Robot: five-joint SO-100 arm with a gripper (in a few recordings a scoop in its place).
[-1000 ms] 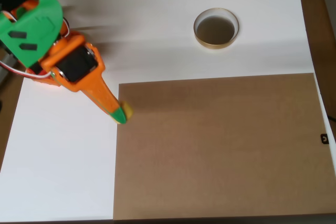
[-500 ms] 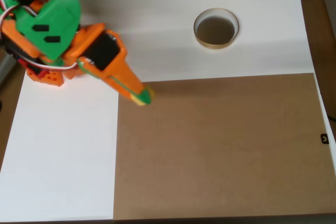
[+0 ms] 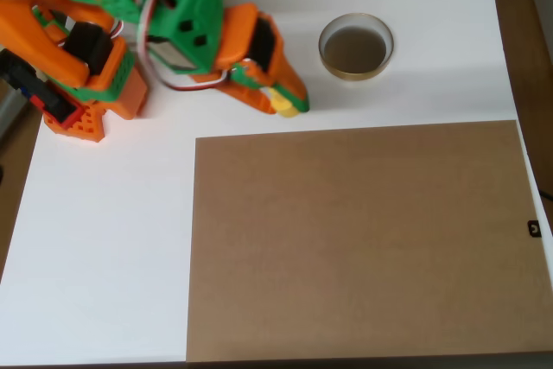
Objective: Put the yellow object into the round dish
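- Nearest the bottom edge of the overhead view, the brown board (image 3: 363, 239) lies flat on the white table (image 3: 104, 257).
- Just beyond the board's top edge, the claw (image 3: 289, 103) is closed on the yellow object (image 3: 283, 104), carried above the table.
- Farther up and to the right, near the claw, the round dish (image 3: 355, 47) sits with nothing in it.
- To do this well, carry the piece over the dish's dark centre, lower it, then release.
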